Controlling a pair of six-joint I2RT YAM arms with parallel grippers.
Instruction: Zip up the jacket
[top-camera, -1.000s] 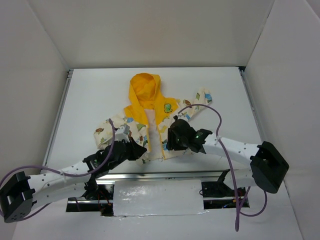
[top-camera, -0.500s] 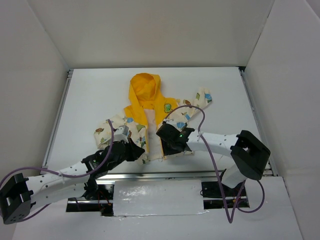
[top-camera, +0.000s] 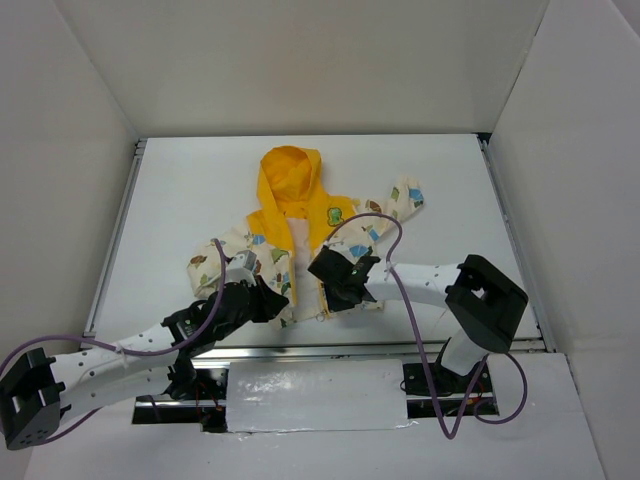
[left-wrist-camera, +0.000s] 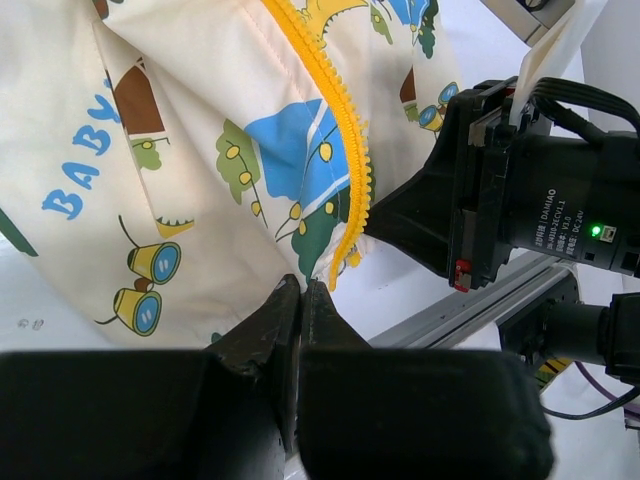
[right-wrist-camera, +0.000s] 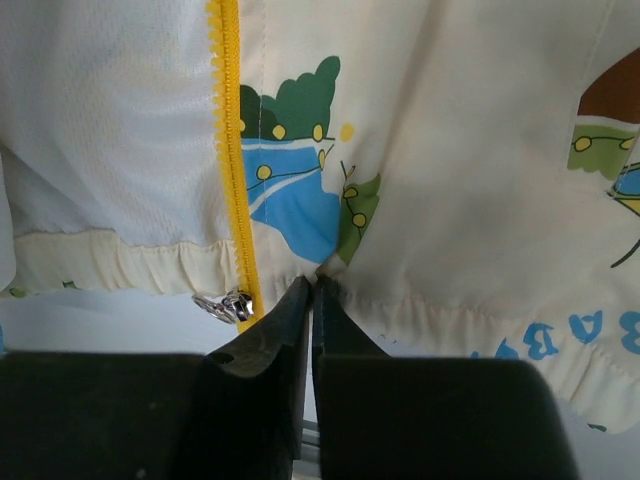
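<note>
The right claw (right-wrist-camera: 312, 288) has come down since a second ago and closed. We see it pinching the jacket (top-camera: 290, 185) hem beside the zipper (right-wrist-camera: 229, 150). The left claw (left-wrist-camera: 300, 292) grips the other front's hem. Jacket lies open mid-bench (top-camera: 180, 200), hem toward the near edge.

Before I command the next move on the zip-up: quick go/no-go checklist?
1. Left tool shut on the hem of the cream cartoon-print child's jacket with yellow hood: ok.
2. Right tool shut on the other front panel's hem: ok, fabric puckers at its tips.
3. Small silver metal zipper slider in view at the bottom of the yellow plastic zipper teeth: ok, beside the right tool, not gripped.
4. Zipper halves joined: not ok, the front lies open on white lining.
5. Left panel's zipper end lined up with the slider: cannot tell.
</note>
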